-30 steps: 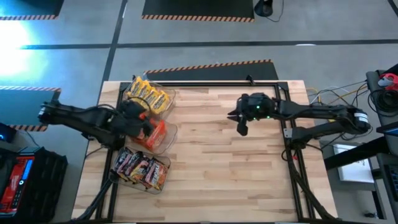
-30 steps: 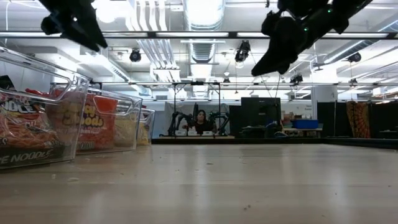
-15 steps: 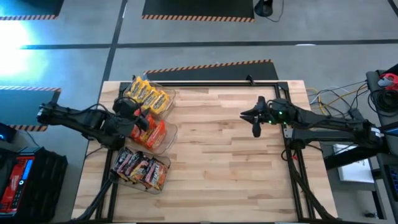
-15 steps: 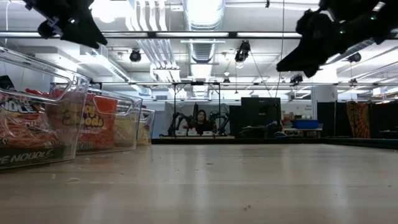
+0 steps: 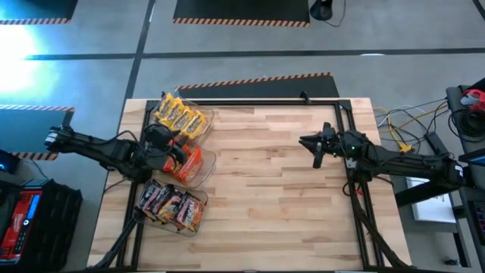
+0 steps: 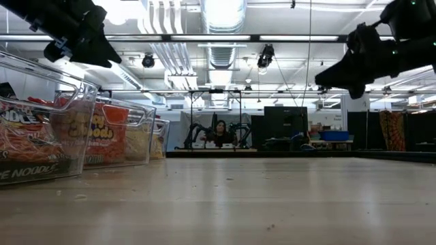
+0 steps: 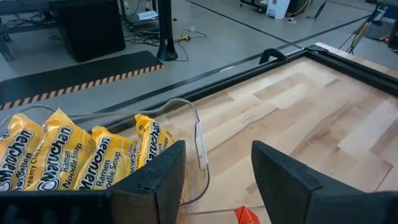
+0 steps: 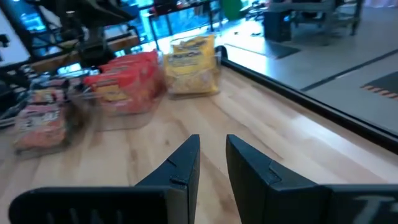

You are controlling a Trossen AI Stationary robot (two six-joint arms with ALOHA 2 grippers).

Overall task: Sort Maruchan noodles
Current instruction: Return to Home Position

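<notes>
From above we see the wooden table (image 5: 265,197) with three clear bins in a line along its left side, and every packet in view sits inside one of them. The yellow packets (image 5: 180,115) are in the far bin (image 5: 211,116), the orange packets (image 5: 188,161) in the middle bin (image 5: 212,161), and the dark packets (image 5: 170,203) in the near bin (image 5: 203,212).

The left gripper (image 5: 173,145) hangs over the left part of the middle bin, close to the yellow packets. The right gripper (image 5: 311,145) hangs over bare wood near the table's right edge, well apart from the bins.

The overhead picture does not tell us how either pair of fingers stands, but the wrist views do. In the left wrist view the left arm's fingers (image 7: 158,177) are partly open with nothing between them. Past them the yellow packets stand on edge in a row, their "Maruchan Ramen Noodle Soup" print readable, and a corner of orange shows at the picture's edge.

In the right wrist view that arm's fingers (image 8: 180,171) are close together, with a narrow slit between them, and hold nothing. Across the table this view takes in all three bins side by side, the dark packets blurred.

The low view adds height. Both grippers hang well above the tabletop, the left one over the bins and the right one over open wood. Only this view shows a person (image 6: 220,133) far back in the room.
</notes>
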